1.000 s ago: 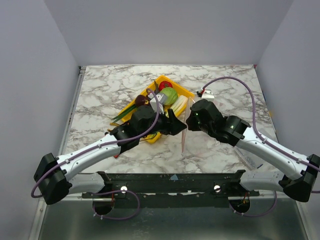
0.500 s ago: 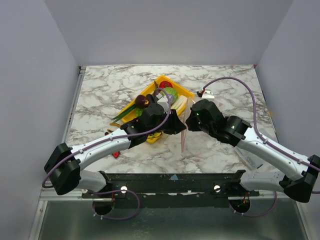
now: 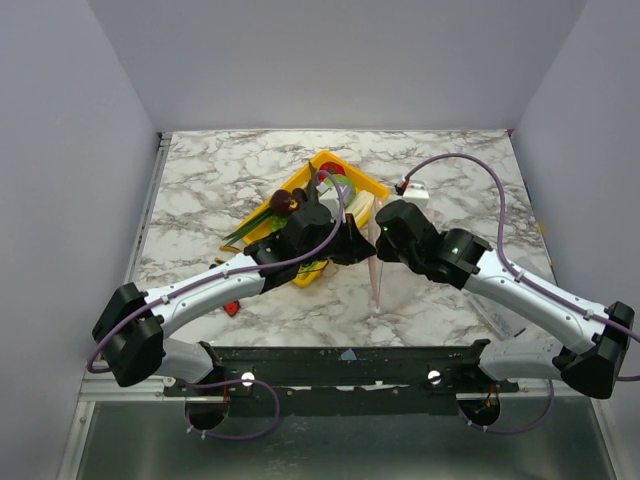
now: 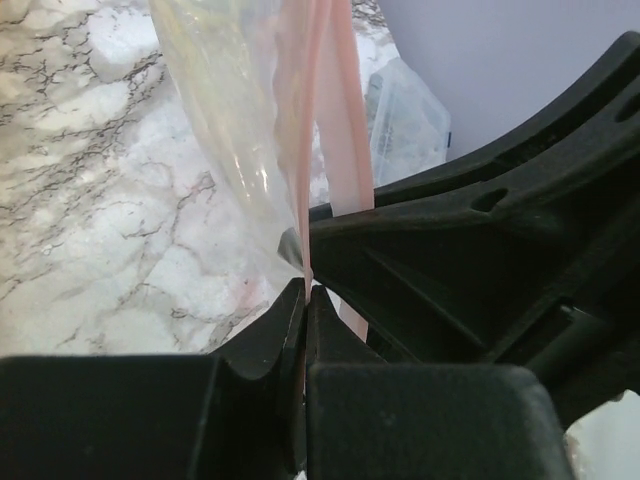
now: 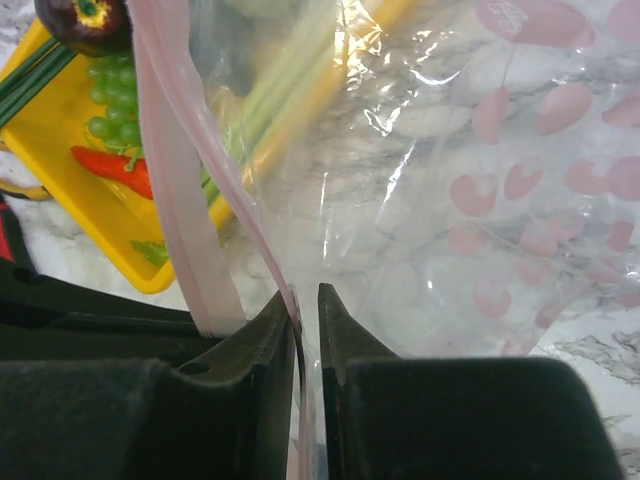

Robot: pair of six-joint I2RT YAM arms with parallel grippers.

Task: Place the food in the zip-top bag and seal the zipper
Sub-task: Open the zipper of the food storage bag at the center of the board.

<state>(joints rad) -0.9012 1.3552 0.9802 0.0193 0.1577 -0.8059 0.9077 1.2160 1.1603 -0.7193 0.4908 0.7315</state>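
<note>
Left claw is pressed together on the zipper, lifting the mouth of the zip-top bag above the table, just beside the yellow tray. Right claw is slightly parted, with the strip loose in the gap. It is likely placed to take the other lip and spread the mouth. Food lies in the tray, unbagged.

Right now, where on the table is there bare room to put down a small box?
Free: the table between the tray and its left edge, and the strip behind the tray. Crowded: the middle, where the left arm and right arm meet at the bag; a cable crosses the right side.
</note>
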